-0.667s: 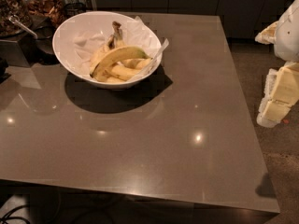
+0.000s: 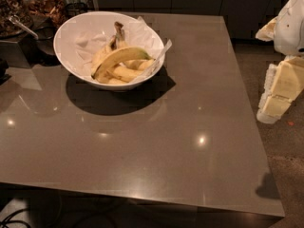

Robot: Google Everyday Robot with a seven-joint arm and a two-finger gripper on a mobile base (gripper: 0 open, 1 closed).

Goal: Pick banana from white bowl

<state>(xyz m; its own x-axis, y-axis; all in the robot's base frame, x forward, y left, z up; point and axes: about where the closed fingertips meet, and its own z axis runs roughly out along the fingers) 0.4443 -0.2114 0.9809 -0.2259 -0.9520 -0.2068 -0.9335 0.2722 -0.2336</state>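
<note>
You are at the very beginning of the task: the reach toward the fruit is not yet started. The pincer [image 2: 278, 96] hangs off the right edge of the surface [image 2: 166, 141], at about middle depth and well apart from the bowl. It is fully open, and I see nothing held in it. The banana [image 2: 121, 57] lies in the white bowl [image 2: 66, 56] at the far left of the surface, on top of the paler bananas [image 2: 126, 74], with its greenish end pointing right. For the next move, in my judgement, you must bring the pincer left and far across the surface, then down over the middle of the curve, so that it takes only the top fruit. The way there is open surface. Take care of the bowl rim, the paper lining [image 2: 142, 32] that stands above it on the right, and the jars [image 2: 45, 6] just beyond the bowl on the far left
</note>
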